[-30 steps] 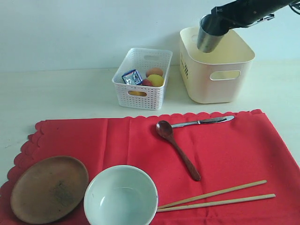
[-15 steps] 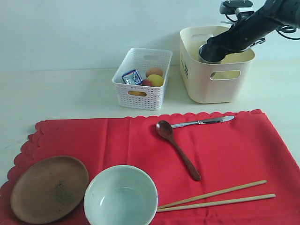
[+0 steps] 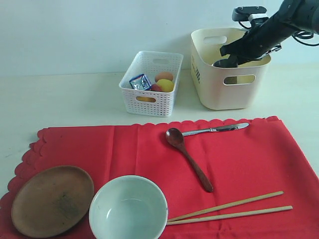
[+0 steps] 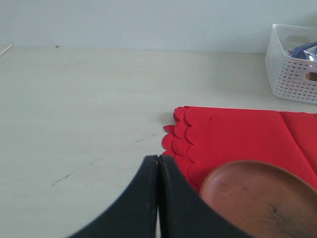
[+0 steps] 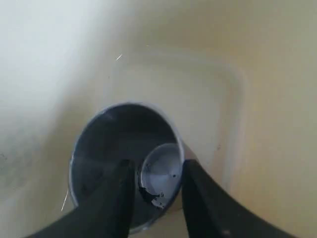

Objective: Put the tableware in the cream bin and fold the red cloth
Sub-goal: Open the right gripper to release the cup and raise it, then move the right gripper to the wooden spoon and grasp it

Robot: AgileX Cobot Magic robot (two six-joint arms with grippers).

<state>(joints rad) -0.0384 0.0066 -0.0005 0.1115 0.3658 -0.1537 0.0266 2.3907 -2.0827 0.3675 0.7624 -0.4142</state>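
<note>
The steel cup stands mouth-up inside the cream bin, at one o'clock on the table. My right gripper reaches in, fingers parted astride the cup's wall without pinching it, probably to leave it there. My left gripper, closed and empty, hovers by the plate at seven o'clock on the red cloth, where the other tableware lies.

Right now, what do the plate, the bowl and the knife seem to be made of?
Plate: likely wood, matte brown, with darker grain-like marks.
Bowl: perhaps glazed ceramic or melamine; pale, smooth, slightly glossy.
Knife: metal, judging by its silvery, reflective surface.
</note>
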